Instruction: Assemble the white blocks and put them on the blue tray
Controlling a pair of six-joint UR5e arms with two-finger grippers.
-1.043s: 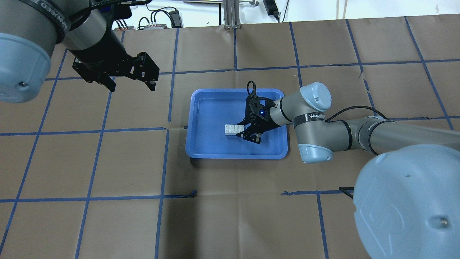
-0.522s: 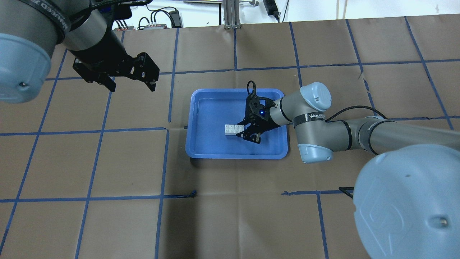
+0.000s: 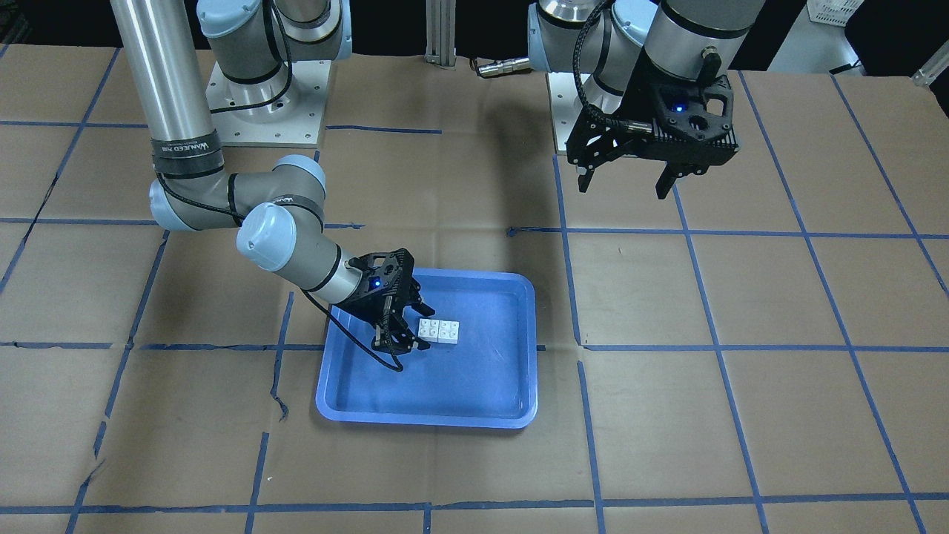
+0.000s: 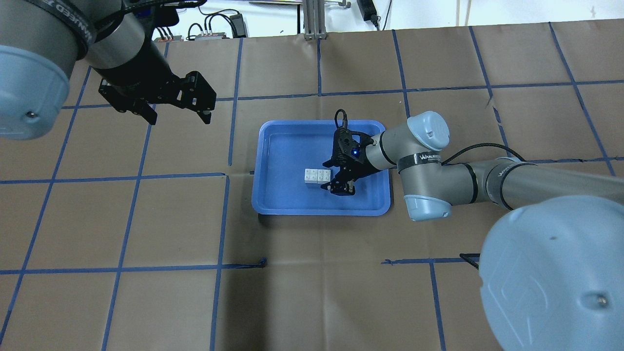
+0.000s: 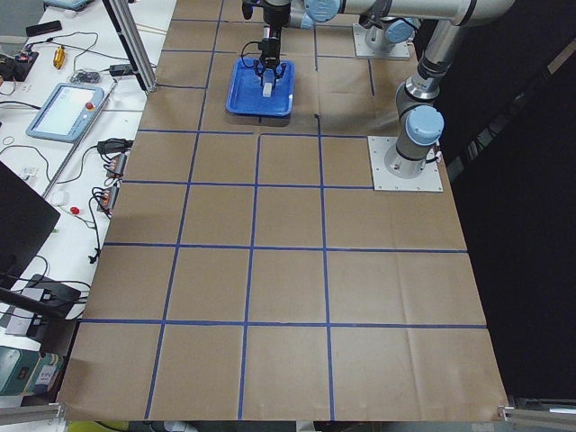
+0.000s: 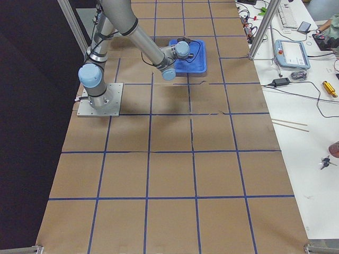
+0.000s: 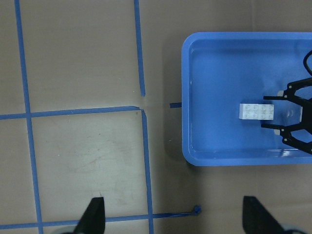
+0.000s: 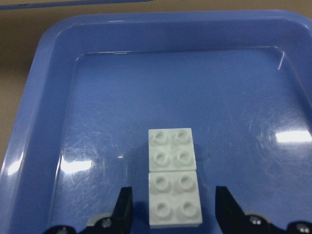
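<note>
The two white blocks [image 4: 317, 176] lie joined side by side, studs up, on the floor of the blue tray [image 4: 287, 146]. My right gripper [image 4: 332, 177] is low inside the tray and open. Its fingers straddle the near block without touching it, as the right wrist view shows: blocks [image 8: 174, 178], gripper [image 8: 174, 214], tray [image 8: 146, 73]. My left gripper [image 4: 178, 114] is open and empty, high above the table to the tray's far left. Its view looks down on the tray [image 7: 219, 63] and blocks [image 7: 257, 111]. The front view shows the blocks [image 3: 438, 331], right gripper [image 3: 414, 328] and left gripper [image 3: 626, 182].
Brown paper with a blue tape grid [image 4: 224, 219] covers the table. The two arm bases [image 3: 267, 104] stand at the robot's edge. A side bench with a teach pendant [image 6: 291, 53] and cables runs along the far side.
My right gripper's fingers have spread apart and let go of the white blocks, which stay in place on the tray. The left arm has barely moved.
</note>
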